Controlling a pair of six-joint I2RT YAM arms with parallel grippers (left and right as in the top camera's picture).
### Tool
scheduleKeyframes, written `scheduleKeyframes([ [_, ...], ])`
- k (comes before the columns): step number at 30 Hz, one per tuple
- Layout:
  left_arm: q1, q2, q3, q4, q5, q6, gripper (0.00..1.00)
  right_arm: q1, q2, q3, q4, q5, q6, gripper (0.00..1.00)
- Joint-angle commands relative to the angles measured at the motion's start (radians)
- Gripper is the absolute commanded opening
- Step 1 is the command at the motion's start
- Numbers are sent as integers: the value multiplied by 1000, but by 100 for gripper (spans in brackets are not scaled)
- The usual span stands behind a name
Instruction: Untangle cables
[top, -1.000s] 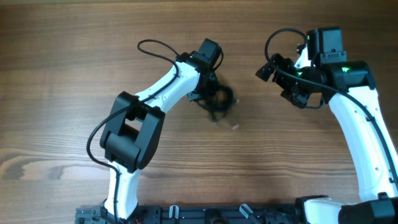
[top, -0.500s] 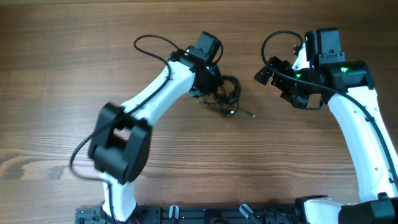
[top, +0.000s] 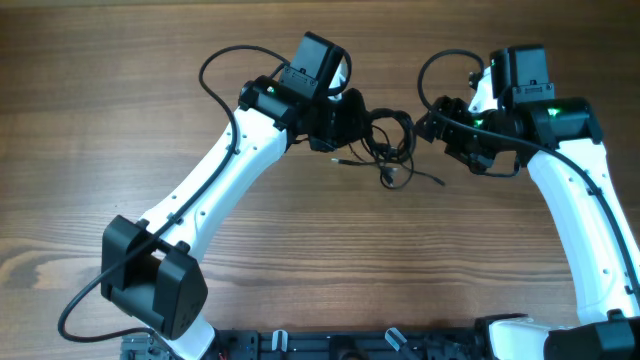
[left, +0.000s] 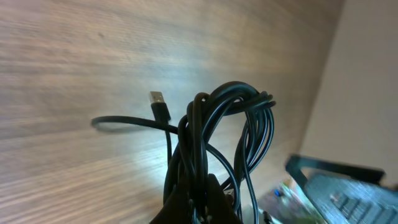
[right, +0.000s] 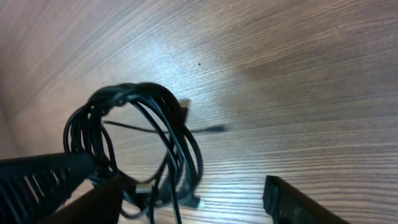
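Cables (top: 388, 142) bunched in one loop, clamped by left gripper (top: 350, 124); just beside right gripper (top: 432, 128) (jaws parted, empty), off toward one finger, not centred.

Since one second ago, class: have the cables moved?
Yes. Overhead, the cables moved right and slightly up, closer to the right fingers, which barely shifted.

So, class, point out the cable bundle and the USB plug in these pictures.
cable bundle (left: 191, 146), left wrist view, on the bunched strands below the loop.
USB plug (left: 161, 111), left wrist view, on its black body.
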Motion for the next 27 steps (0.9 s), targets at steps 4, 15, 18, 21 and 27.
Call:
scheduleKeyframes([
  [4,-4,-34,7,13,186,24,4,6,15,-18,-6,-25,-13,68],
  [15,-4,-34,7,16,198,24,4,6,15,-107,29,-45,-11,32],
  [18,-4,-34,7,15,186,24,4,6,15,-107,40,-58,-11,20],
  [21,-4,-34,7,12,164,24,4,6,15,-107,45,-63,-8,4],
  [27,-4,-33,6,-66,-55,23,4,6,14,-74,34,-115,-10,4],
])
